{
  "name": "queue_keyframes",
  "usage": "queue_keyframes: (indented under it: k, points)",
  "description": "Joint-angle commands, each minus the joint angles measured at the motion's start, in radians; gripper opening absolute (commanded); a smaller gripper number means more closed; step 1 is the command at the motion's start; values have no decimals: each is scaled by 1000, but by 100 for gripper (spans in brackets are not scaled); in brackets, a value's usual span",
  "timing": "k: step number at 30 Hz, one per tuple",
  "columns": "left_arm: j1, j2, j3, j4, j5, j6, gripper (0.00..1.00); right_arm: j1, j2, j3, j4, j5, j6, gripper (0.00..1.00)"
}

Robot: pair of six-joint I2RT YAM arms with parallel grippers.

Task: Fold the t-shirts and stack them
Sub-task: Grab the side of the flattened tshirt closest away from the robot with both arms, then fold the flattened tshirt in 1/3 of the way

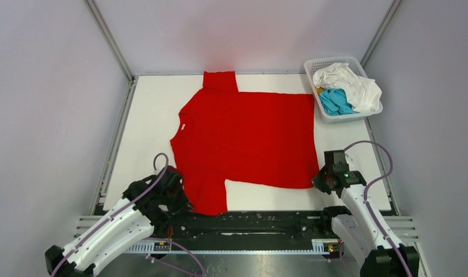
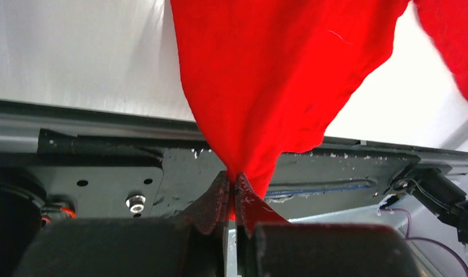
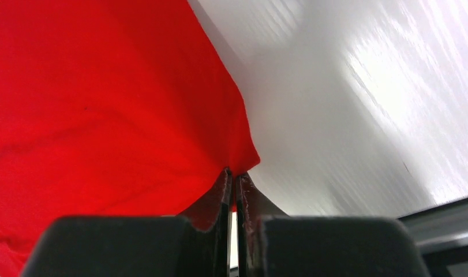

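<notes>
1. Since the red shirt (image 1: 243,138) lies spread flat on the table (image 1: 150,115), collar to your left and hem to your right, one sleeve far and one near, it looks ready for a first fold.
2. Left gripper (image 1: 176,186) is closed tight on the cloth at the near-left edge by the near sleeve. The wrist view shows the fabric bunched to a point between the fingertips (image 2: 232,179).
3. Right gripper (image 1: 319,180) is clamped on the near hem corner. Its wrist view shows the corner caught right at the tips (image 3: 232,172).
4. My read is that both near-edge grips are there so you can pull the flat shirt nearer.
5. Both pinches look shallow, so the cloth could slip out if you pull hard. Pull evenly.
6. White shirt (image 1: 349,83) and teal shirt (image 1: 335,101) sit crumpled in the basket (image 1: 312,68) at the far right corner, just beside the red hem and not touched yet. Nothing is stacked, so the task is at an early stage.
</notes>
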Motion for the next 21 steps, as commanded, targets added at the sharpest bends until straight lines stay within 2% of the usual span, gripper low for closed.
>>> queue_keyframes:
  k: [1, 6, 10, 13, 16, 18, 21]
  points:
    - [-14, -95, -7, -114, 81, -88, 0, -3, -82, -31, -202, -57, 33, 3]
    - [-31, -155, -14, -126, 118, -114, 0, -1, -155, -37, -264, -88, 57, 3]
    - [-33, -145, -8, -123, 97, -110, 0, -1, -162, -43, -262, -89, 57, 4]
    - [-34, -96, 18, -84, 76, -82, 0, 0, -145, -39, -237, -88, 48, 4]
    - [-33, -29, 29, 53, 91, -43, 0, -1, -116, -19, -206, -88, 31, 4]
    - [-33, 52, 52, 158, 108, 4, 0, -1, -87, 2, -182, -88, 13, 4]
    - [-34, 177, 125, 221, 91, 78, 0, -1, -34, 44, -162, -87, -13, 4]
